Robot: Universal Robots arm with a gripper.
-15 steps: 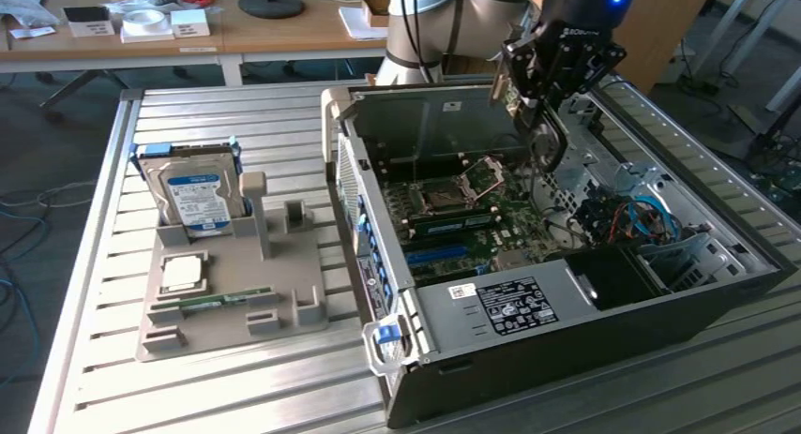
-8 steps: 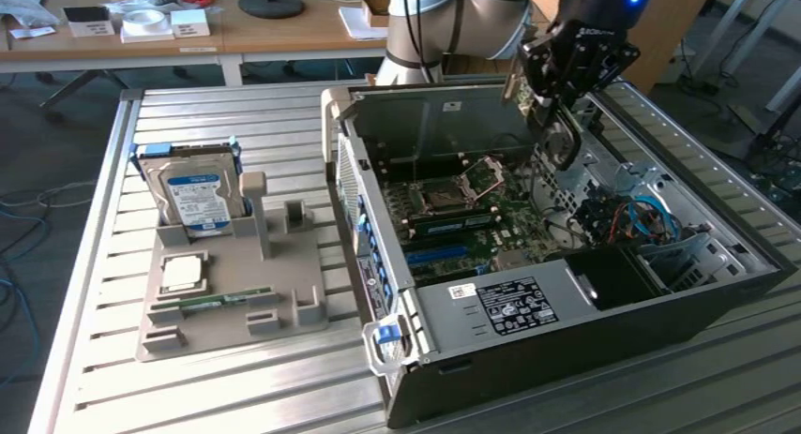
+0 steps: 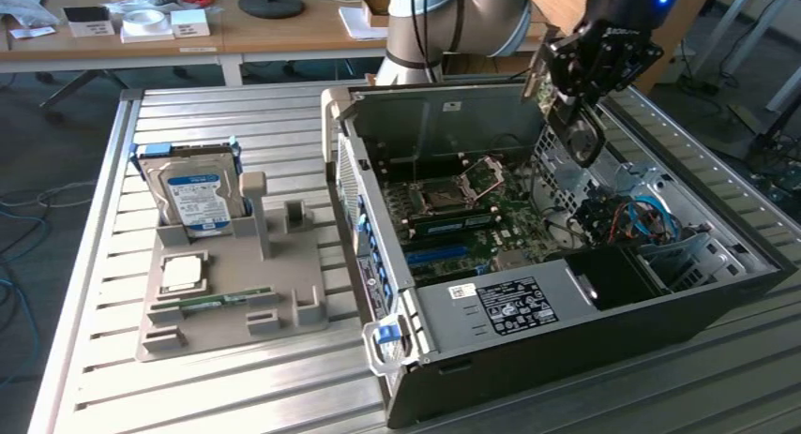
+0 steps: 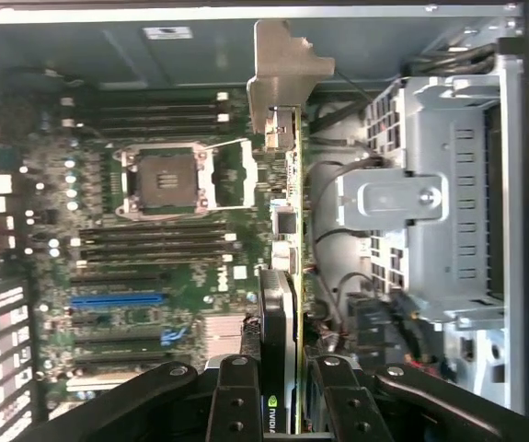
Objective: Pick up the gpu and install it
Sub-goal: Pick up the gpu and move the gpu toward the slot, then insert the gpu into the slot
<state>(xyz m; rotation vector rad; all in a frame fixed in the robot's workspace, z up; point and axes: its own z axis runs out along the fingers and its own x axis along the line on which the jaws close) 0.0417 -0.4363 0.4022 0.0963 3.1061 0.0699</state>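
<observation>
Gripper sits upper right in exterior view, over open PC case. Fingers pinch gpu edge-on btwn them. Card's long axis runs straight out from fingers, bracket at far end, motherboard below, not yet seated.

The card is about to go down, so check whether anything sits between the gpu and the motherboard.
Nothing visible does. The gripper holds the gpu edge-on above the open case, over the edge of the motherboard. Grey cables run close beside the card, on the drive cage side.
</observation>
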